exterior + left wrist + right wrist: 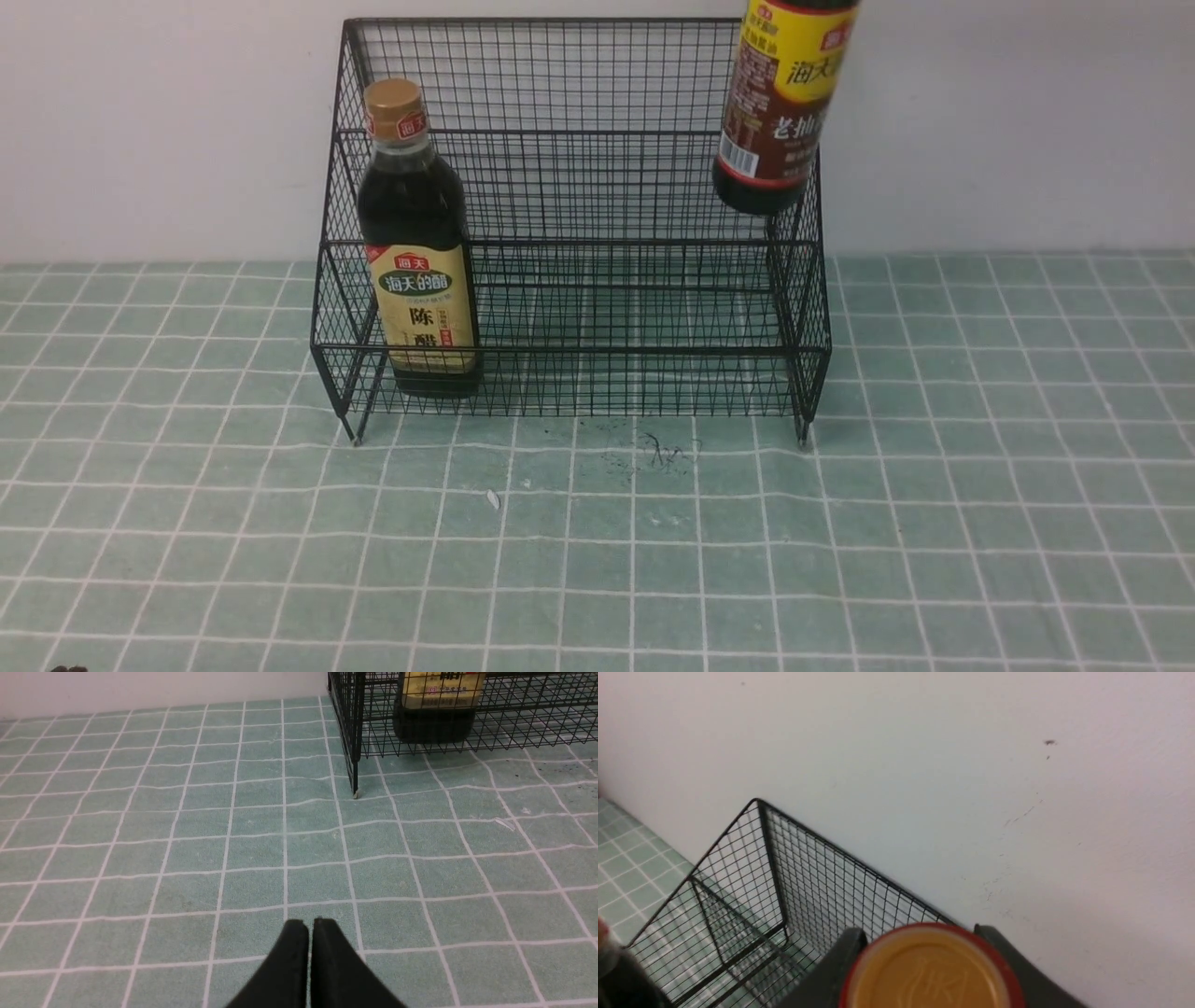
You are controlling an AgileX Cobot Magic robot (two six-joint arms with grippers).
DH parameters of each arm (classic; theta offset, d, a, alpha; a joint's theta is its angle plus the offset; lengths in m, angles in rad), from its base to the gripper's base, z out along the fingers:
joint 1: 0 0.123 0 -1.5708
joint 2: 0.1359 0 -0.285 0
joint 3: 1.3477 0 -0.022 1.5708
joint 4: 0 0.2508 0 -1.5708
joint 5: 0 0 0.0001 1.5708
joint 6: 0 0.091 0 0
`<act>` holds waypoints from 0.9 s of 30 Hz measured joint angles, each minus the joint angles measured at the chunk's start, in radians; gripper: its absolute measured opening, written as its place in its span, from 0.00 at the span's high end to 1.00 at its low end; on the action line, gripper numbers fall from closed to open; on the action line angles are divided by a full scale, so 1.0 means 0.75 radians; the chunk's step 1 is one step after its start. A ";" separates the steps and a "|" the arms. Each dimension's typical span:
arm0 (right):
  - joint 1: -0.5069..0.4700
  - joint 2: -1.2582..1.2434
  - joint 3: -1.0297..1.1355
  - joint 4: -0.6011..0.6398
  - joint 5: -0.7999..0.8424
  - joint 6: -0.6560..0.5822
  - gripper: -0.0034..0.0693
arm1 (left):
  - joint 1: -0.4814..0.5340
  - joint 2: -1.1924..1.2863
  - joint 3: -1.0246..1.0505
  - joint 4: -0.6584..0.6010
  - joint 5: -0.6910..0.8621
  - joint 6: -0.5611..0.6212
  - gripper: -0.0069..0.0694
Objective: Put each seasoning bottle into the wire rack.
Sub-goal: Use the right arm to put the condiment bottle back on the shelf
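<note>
Half done, I judge: the gold-capped bottle (pixel 418 252) stands on the lower tier of the wire rack (pixel 597 187), at its 9 o'clock end. My right end effector (pixel 919 935) clamps the slimmer bottle (pixel 782 103) near its cap, aloft by the rack's 3 o'clock wall, possibly touching it. My left end effector (pixel 310 926) hangs closed and empty over the surface (pixel 187 858).

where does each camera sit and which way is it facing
Front: between the arms, facing the wire rack; no hand shows.
Left wrist: low, facing the rack; shut left hand shows.
Right wrist: high above the rack, facing the wall; right hand grips the slim bottle.
Shared: front and left wrist show the gold-cap bottle.
</note>
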 joint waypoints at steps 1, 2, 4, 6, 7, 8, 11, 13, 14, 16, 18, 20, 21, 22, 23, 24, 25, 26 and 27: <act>0.000 0.015 -0.005 0.001 -0.010 0.000 0.58 | 0.000 0.000 0.000 0.000 0.000 0.000 0.92; 0.000 0.043 -0.012 0.003 -0.022 0.000 0.58 | 0.000 0.000 0.000 0.000 0.000 0.000 0.92; 0.000 0.079 -0.014 0.004 -0.027 0.000 0.58 | 0.000 0.000 0.000 0.000 0.000 0.000 0.92; 0.000 0.124 -0.014 0.004 -0.023 0.000 0.58 | 0.000 0.000 0.000 0.000 0.000 0.000 0.92; 0.000 0.140 -0.014 0.004 -0.017 0.000 0.58 | 0.000 0.000 0.000 0.000 0.000 0.000 0.92; 0.000 0.160 -0.014 0.004 -0.003 -0.002 0.58 | 0.000 0.000 0.000 0.000 0.000 0.000 0.92; 0.000 0.205 -0.014 -0.006 0.057 -0.005 0.58 | 0.000 0.000 0.000 0.000 0.000 0.000 0.92; 0.000 0.226 -0.014 -0.032 0.113 -0.006 0.58 | 0.000 0.000 0.000 0.000 0.000 0.000 0.92; 0.000 0.230 -0.014 -0.035 0.122 -0.007 0.58 | 0.000 0.000 0.000 0.000 0.000 0.000 0.92; 0.000 0.254 -0.014 -0.078 0.163 -0.007 0.58 | 0.000 0.000 0.000 0.000 0.000 0.000 0.92; 0.000 0.267 -0.014 -0.121 0.188 -0.007 0.58 | 0.000 0.000 0.000 0.000 0.000 0.000 0.92; 0.000 0.273 -0.018 -0.141 0.192 -0.004 0.58 | 0.000 0.000 0.000 0.000 0.000 0.000 0.92; 0.000 0.273 -0.019 -0.143 0.195 -0.004 0.58 | 0.000 0.000 0.000 0.000 0.000 0.000 0.92; 0.000 0.273 -0.022 -0.157 0.208 -0.004 0.58 | 0.000 0.000 0.000 0.000 0.000 0.000 0.92; 0.000 0.273 -0.023 -0.158 0.208 -0.004 0.58 | 0.000 0.000 0.000 -0.001 0.000 0.000 0.92; 0.000 0.273 -0.023 -0.159 0.210 -0.004 0.58 | 0.000 0.000 0.000 -0.001 0.000 0.000 0.92; 0.000 0.273 -0.025 -0.159 0.217 -0.003 0.56 | 0.000 0.000 0.000 -0.001 0.000 0.000 0.92; 0.000 0.271 -0.027 -0.156 0.217 -0.003 0.54 | 0.000 0.000 0.000 -0.001 0.000 0.000 0.92; 0.000 0.260 -0.029 -0.150 0.217 -0.003 0.49 | 0.000 0.000 0.000 -0.001 0.000 0.000 0.92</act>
